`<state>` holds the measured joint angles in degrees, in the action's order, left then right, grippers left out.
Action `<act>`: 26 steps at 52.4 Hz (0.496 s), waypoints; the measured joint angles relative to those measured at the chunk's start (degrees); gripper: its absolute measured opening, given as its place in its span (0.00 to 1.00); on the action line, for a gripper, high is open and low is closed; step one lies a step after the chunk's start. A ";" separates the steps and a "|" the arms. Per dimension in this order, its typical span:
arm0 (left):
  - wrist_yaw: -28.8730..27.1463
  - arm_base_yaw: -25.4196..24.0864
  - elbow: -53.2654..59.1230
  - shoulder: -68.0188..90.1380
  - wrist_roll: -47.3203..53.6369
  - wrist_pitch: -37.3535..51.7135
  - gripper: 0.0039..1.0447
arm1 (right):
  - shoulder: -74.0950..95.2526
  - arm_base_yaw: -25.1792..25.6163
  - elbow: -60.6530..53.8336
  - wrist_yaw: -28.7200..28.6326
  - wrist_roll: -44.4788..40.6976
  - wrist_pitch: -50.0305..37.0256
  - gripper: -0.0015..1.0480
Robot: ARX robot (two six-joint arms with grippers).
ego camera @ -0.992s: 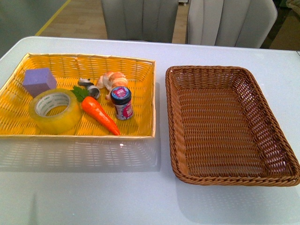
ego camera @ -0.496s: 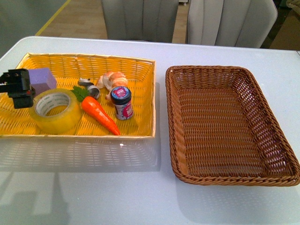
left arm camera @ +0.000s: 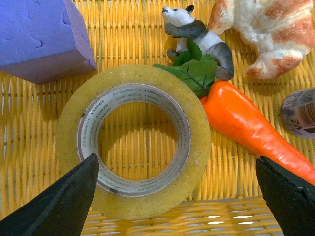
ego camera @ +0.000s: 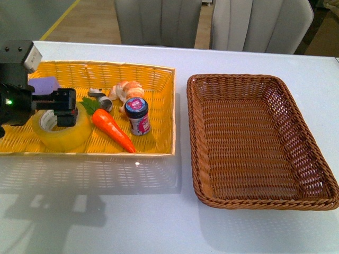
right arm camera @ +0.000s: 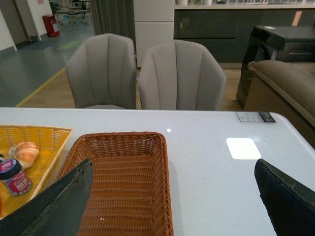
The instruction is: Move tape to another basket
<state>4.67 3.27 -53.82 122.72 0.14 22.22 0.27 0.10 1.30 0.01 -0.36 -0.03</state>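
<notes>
Tape point(ego camera: 63, 136) lies flat, hole up, in the yellow basket point(ego camera: 106, 66), not in the brown basket point(ego camera: 233, 78). All places below are rel. to the tape.

- L pincer point(ego camera: 65, 108): directly above the tape, released, jaws spread wide. In the wrist view one finger point(left arm camera: 64, 206) overlaps the ring's outer edge and the other sits well outside the ring on the carrot side. Can't tell if there's contact w/ the roll. Nothing gripped.
- Purple block point(ego camera: 45, 83): just beside the tape, on its far side from the robot. Corner near the ring; touching or not, can't tell.
- Carrot point(ego camera: 114, 129): touching or just beside the tape on the side toward the brown basket, leaf end nearest the ring.
- Panda figure point(left arm camera: 202, 37): near, just past the carrot leaves.
- Bread piece point(ego camera: 127, 90) and small jar point(ego camera: 137, 116): beyond the carrot, apart from the tape.
- Brown basket: well apart, on the white counter point(ego camera: 159, 211), w/ the yellow basket's side wall between.
- R pincer point(right arm camera: 173, 164): well apart from the tape, seen only in its own wrist cam, released, jaws wide, nothing in them.
</notes>
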 joint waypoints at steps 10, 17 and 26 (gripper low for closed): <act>0.57 0.52 -3.13 2.25 3.72 -3.78 0.92 | 0.00 0.00 0.00 0.00 0.00 0.00 0.91; 0.77 1.09 -4.57 3.45 5.03 -4.87 0.92 | 0.00 0.00 0.00 0.00 -0.02 0.00 0.91; 1.16 1.97 -6.12 4.70 5.95 -6.12 0.92 | 0.00 0.00 0.00 0.00 -0.02 0.00 0.91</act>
<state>5.82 5.23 -59.94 127.42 6.09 16.10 0.27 0.10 1.30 0.01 -0.38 -0.03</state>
